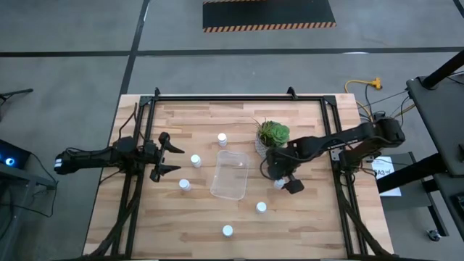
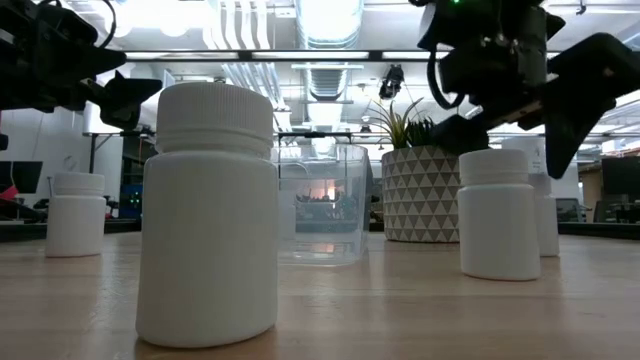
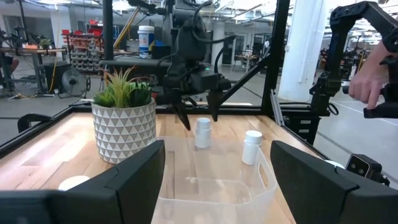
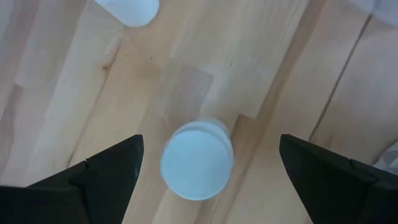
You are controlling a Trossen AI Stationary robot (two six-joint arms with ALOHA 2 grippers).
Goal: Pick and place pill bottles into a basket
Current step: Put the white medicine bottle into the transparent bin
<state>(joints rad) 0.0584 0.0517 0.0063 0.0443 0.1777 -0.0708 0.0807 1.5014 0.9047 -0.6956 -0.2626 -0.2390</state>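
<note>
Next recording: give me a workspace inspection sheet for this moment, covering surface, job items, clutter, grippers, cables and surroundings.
Surface: wooden table, bare apart from the items below.
Job's things: clear basket mid-table, nothing seen inside it; six pill bottles upright on the wood, at and.
Clutter: potted plant beside the basket.
Grippers: right gripper open, above the bottle near the plant, fingers either side, not touching; left gripper open, at the table's left side, waiting.
Cables: yellow cable on the floor beyond the table; dark wiring along both arms.
Surroundings: grey floor, striped mat; a person's hand beyond the table.
</note>
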